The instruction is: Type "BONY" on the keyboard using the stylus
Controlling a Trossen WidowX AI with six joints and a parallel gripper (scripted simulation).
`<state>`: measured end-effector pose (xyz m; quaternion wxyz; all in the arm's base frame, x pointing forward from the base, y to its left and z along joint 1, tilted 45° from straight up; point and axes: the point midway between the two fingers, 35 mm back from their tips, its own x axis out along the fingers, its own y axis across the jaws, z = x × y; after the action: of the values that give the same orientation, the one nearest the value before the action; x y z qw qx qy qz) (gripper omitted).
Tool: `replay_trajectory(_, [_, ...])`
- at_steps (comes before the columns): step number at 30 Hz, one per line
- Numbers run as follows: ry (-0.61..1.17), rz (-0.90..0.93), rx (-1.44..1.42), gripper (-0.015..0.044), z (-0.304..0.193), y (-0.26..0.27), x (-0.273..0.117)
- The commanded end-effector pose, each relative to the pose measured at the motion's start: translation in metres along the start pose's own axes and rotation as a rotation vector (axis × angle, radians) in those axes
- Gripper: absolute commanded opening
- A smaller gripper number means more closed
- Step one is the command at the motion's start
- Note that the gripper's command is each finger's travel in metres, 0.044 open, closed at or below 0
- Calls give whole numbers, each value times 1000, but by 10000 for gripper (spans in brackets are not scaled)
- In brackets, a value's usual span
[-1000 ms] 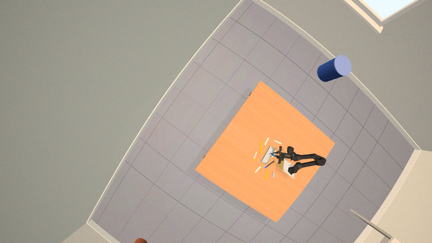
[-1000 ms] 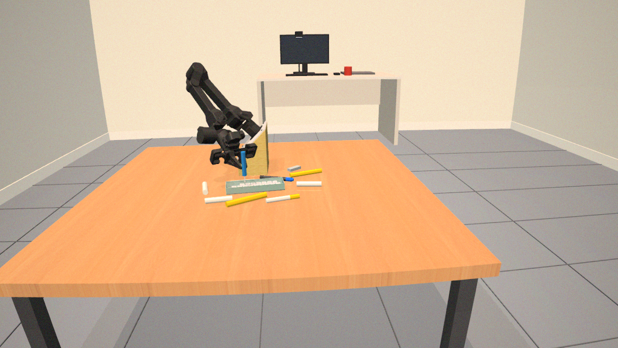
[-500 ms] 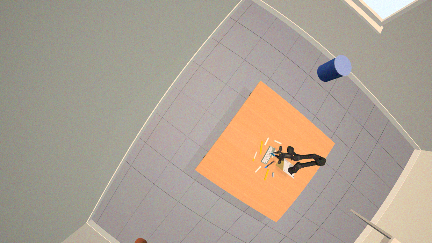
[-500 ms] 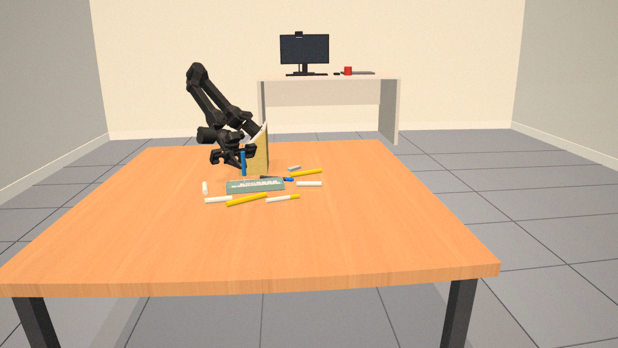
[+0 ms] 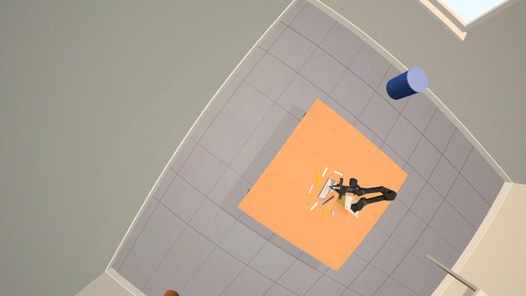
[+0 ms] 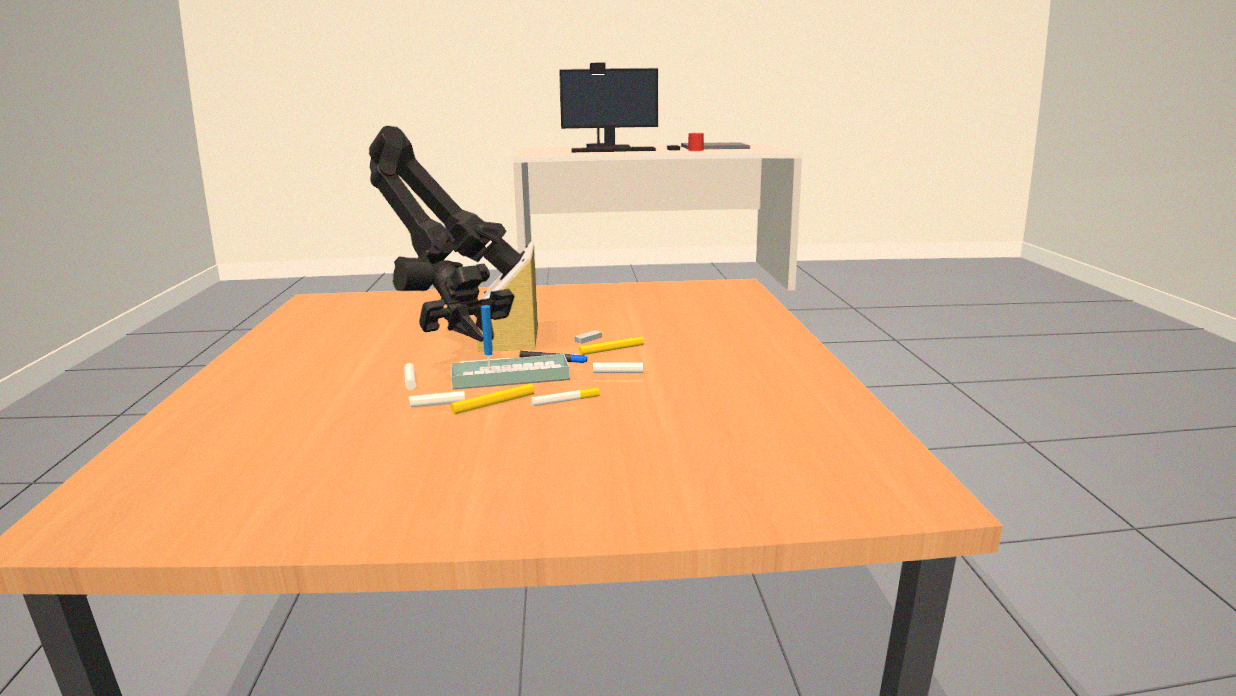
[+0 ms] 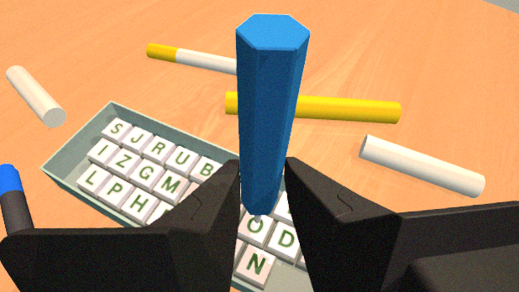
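Note:
My gripper (image 7: 261, 168) (image 6: 486, 335) is shut on the blue stylus (image 7: 269, 105) (image 6: 486, 324) (image 5: 332, 187), which stands nearly upright with its thin tip downward. The tip is at the O key (image 7: 252, 228) in the wrist view; whether it touches or presses the key I cannot tell. The keyboard (image 6: 510, 376) (image 5: 319, 197) is a grey-green tray of white lettered keys below the stylus. The N key (image 7: 255, 265) is just nearer the camera than O, and the B key (image 7: 206, 169) shows left of the stylus. The Y key is not readable; fingers and stylus hide several keys.
Around the keyboard lie a yellow stick (image 7: 348, 109) (image 6: 493, 398), a white stick (image 7: 420, 165) (image 6: 436, 398), a white-and-yellow stick (image 7: 206, 60) (image 6: 562, 397) and a black-and-blue marker (image 7: 17, 210) (image 6: 553, 356). A small grey block (image 6: 588, 336) lies farther off near another yellow stick (image 6: 612, 344).

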<state>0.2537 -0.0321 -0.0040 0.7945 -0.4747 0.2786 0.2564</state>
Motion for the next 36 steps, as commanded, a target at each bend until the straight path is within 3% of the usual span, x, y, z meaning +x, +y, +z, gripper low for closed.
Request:
replay_trajectory(1, [-5, 2, -6, 81, -2, 1, 2])
replay_trajectory(36, [-4, 3, -6, 81, -1, 0, 2])
